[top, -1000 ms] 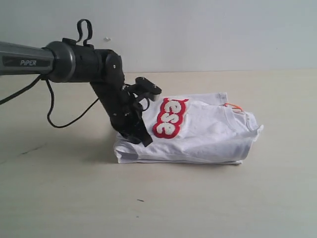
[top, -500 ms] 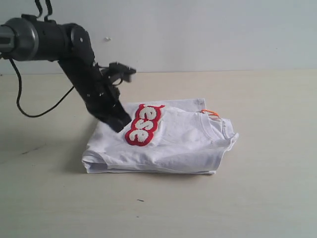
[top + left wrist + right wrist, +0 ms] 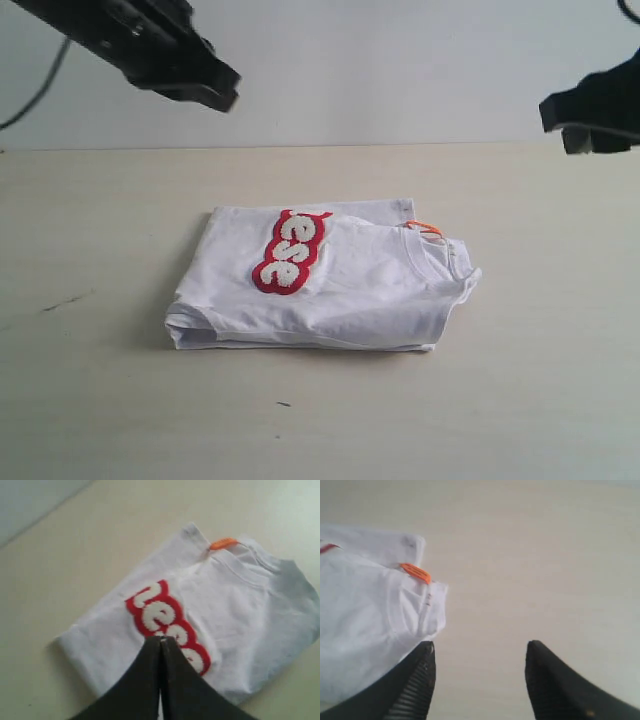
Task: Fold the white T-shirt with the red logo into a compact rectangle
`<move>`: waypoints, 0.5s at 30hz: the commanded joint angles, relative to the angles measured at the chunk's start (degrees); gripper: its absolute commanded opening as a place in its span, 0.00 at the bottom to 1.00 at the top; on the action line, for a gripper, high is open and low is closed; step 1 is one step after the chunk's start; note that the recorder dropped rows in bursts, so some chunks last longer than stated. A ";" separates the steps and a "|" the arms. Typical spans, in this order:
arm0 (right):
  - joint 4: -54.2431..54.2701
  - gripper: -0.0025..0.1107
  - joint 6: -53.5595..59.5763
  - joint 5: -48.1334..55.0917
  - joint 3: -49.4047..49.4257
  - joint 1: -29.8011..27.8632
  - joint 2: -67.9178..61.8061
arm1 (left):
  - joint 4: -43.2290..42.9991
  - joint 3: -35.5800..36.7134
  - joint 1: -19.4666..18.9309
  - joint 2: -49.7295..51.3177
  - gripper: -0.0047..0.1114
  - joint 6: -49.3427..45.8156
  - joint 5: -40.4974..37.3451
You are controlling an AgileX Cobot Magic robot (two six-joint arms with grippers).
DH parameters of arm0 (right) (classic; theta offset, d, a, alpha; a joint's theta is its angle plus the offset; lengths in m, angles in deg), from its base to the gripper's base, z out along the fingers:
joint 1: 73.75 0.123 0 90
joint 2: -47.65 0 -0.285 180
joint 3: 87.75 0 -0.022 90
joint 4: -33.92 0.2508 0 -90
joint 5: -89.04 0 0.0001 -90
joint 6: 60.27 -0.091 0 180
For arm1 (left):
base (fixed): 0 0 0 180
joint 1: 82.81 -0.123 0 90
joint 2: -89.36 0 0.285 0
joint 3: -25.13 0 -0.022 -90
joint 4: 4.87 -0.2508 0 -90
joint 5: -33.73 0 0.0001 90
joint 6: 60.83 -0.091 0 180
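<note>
Nearest to me is bare table (image 3: 120, 400), pale and plain apart from a small dark speck (image 3: 284, 404) just in front of the white T-shirt (image 3: 330, 290). The shirt lies flat on the table as a thick folded bundle, already close to a rectangle. Its stacked edges face me and its long axis runs from the blunt folded end across to the collar end. The red logo (image 3: 290, 250) sits on top, nearer the blunt end and slanting across the bundle, and only some of its fuzzy letters show. The orange neck tag (image 3: 425, 226) pokes out at the far corner of the collar end, where the neckline bulges a little past the neat outline. Beyond and above the blunt end hangs the left gripper (image 3: 161, 640), its jaws pressed together on nothing, pointing down towards the logo. Beyond the collar end, high and well apart from the cloth, hangs the right gripper (image 3: 481, 647), its jaws spread with only table between them and the collar corner just off one finger. I would judge that the right arm is better placed for tidying the collar end. Nothing I can see stands between either claw and the shirt. Behind everything is the plain wall (image 3: 400, 70).
</note>
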 commanded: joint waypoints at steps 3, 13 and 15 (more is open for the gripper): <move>9.70 0.50 5.58 -2.63 0.25 -3.76 -7.68 | 4.42 12.87 -9.68 -15.73 0.04 1.03 11.21; 18.52 0.50 13.84 -6.31 0.25 -3.64 -3.14 | 13.32 37.37 -15.88 -45.99 0.04 0.93 32.91; 18.52 0.50 13.84 -6.31 0.25 -3.64 -1.95 | 13.40 41.26 -15.88 -51.72 0.04 0.93 34.53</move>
